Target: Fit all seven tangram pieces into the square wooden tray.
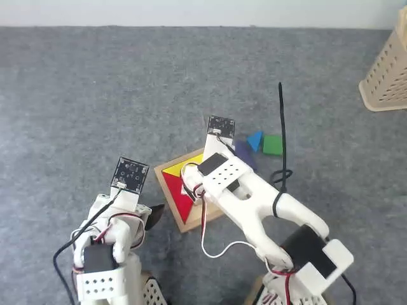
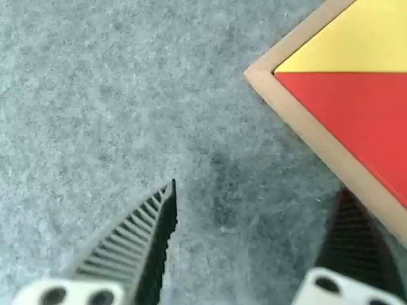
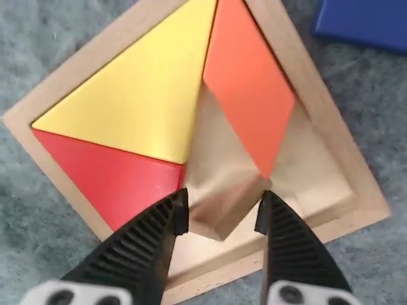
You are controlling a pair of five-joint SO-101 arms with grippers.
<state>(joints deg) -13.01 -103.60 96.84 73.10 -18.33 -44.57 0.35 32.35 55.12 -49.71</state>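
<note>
The square wooden tray lies on the carpet and holds a yellow triangle, a red triangle and an orange parallelogram. My right gripper hangs over the tray's bare part, shut on a tan wood-coloured piece with a finger touching each side. A dark blue piece, a blue triangle and a green square lie on the carpet just beyond the tray. My left gripper is open over bare carpet beside the tray's corner, with nothing between its fingers.
A perforated cream basket stands at the far right edge. A black cable runs along the carpet to the right of the loose pieces. Grey carpet spreads open to the left and far side.
</note>
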